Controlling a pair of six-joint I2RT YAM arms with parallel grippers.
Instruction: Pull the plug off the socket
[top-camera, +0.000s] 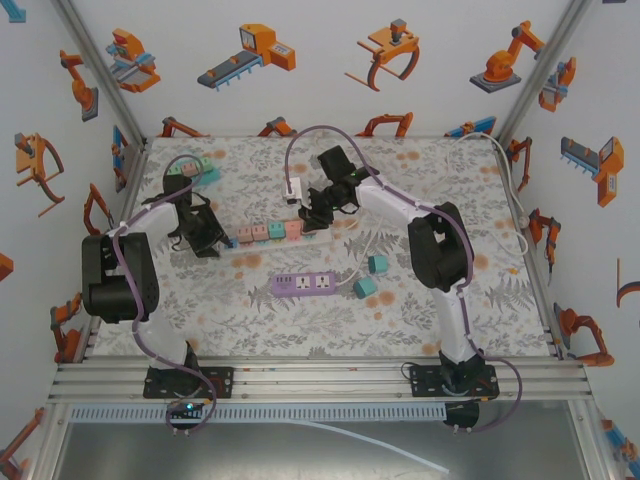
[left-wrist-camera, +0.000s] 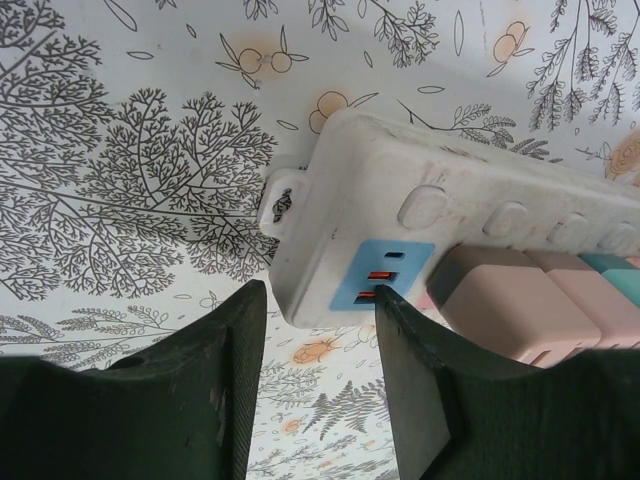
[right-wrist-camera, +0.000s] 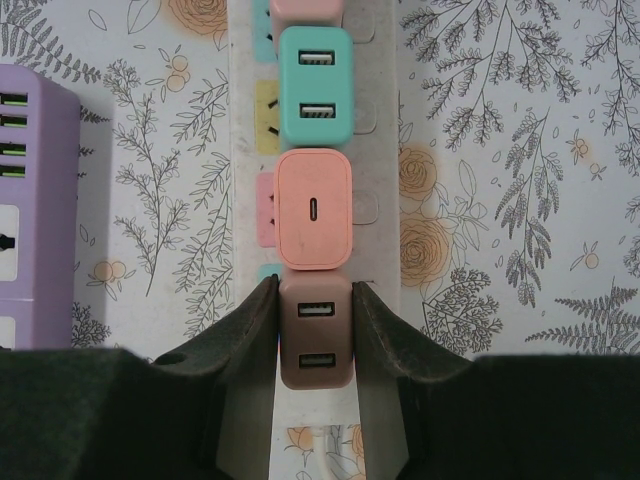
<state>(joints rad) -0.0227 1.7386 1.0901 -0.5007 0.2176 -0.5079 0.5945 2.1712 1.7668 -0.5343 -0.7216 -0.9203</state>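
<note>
Right tool (right-wrist-camera: 315, 284) clamps the brown charger plug (right-wrist-camera: 316, 342) at six o'clock; we should pull straight, left tool (left-wrist-camera: 318, 292), grip unclear, bracing the power strip (left-wrist-camera: 380, 170).

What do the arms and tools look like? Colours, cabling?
Left arm and right arm: white links, bulky black joint housings, black bases, a lilac cable looping along each. Left tool and right tool: matte black, two wedge-shaped fingers each.

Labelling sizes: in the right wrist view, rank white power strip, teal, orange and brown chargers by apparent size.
Largest: white power strip
orange charger and teal charger, alike
brown charger: unsure, partly hidden by the right claw
</note>
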